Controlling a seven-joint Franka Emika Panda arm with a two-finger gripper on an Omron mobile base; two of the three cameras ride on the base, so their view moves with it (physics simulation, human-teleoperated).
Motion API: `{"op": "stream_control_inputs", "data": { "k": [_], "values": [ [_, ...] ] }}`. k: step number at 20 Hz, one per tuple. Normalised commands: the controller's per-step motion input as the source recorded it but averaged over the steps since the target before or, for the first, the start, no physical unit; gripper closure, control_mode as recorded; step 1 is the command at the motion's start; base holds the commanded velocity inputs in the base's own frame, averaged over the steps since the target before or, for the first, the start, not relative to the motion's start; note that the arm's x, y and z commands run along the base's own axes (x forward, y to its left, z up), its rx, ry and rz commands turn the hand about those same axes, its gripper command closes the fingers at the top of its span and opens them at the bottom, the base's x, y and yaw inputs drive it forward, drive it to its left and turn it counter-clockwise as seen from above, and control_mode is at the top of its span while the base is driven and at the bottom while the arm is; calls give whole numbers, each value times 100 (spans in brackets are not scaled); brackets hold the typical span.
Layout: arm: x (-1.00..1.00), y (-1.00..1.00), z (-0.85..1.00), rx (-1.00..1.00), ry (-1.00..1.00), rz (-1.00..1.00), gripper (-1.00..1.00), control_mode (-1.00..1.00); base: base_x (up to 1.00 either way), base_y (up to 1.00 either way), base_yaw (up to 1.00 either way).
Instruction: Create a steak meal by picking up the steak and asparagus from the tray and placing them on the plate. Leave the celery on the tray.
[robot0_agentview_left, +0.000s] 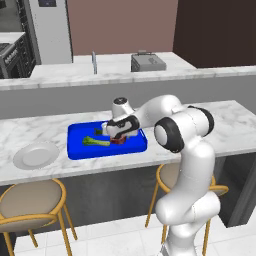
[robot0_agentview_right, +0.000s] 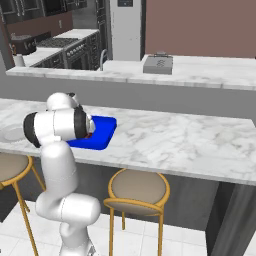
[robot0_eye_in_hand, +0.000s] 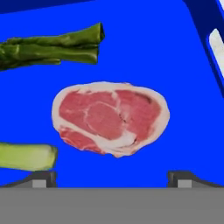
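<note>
Plate (robot0_agentview_left: 36, 154) sits on the marble surface (robot0_agentview_left: 225, 125) just left of the blue tray (robot0_agentview_left: 80, 150), empty and apart from it; on the tray, celery (robot0_agentview_left: 96, 142) lies left of the steak (robot0_agentview_left: 118, 141), which shows partly under the arm's hand. In the hand view the steak (robot0_eye_in_hand: 110, 118) lies flat mid-tray with the asparagus (robot0_eye_in_hand: 52, 46) above and to its left and the celery's end (robot0_eye_in_hand: 27, 156) at lower left, none touching it. Pincer (robot0_eye_in_hand: 111, 178) spread wide, tips either side below the steak, holding nothing.
</note>
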Motion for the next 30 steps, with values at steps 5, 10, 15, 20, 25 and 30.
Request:
{"op": "stream_control_inputs", "data": {
  "k": [5, 10, 15, 20, 25, 30],
  "values": [
    [21, 7, -22, 0, 0, 0, -100, -100, 0, 0, 0],
    [23, 5, -17, 0, 0, 0, -100, -100, 0, 0, 0],
    [27, 2, -12, 0, 0, 0, -100, -100, 0, 0, 0],
    [26, 0, -12, 0, 0, 0, -100, -100, 0, 0, 0],
    [16, 0, -16, 0, -1, 0, 100, -100, 0, 0, 0],
    [0, -2, -3, 0, -2, 0, 100, -100, 0, 0, 0]
  ]
}}
